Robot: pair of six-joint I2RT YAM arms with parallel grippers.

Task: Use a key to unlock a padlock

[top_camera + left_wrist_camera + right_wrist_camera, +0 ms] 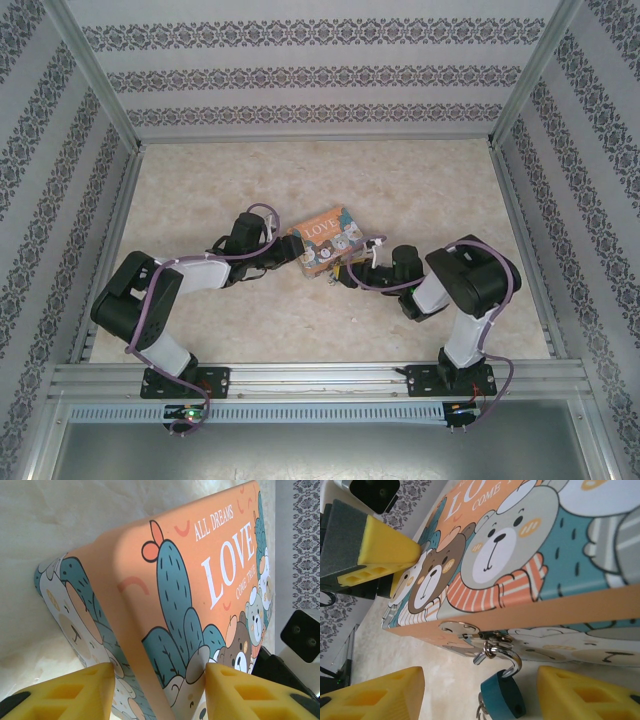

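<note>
The small blue-teal padlock (502,698) hangs by its silver shackle (506,653) from the hasp ring on the front of the colourful LOVE box (535,555). One shackle end stands free of the body, hooked through the ring. A bit of metal ring (481,709) shows under the body; I cannot make out the key. My right gripper (482,700) is open, with a yellow finger (375,695) on each side of the padlock and not touching it. My left gripper (160,692) is shut on the box's (200,580) near end.
The box (325,238) lies mid-table between the left gripper (288,250) and the right gripper (345,272). Patterned walls and metal frame rails (300,375) enclose the marble tabletop (400,180). The left gripper's finger (385,547) rests against the box's near end.
</note>
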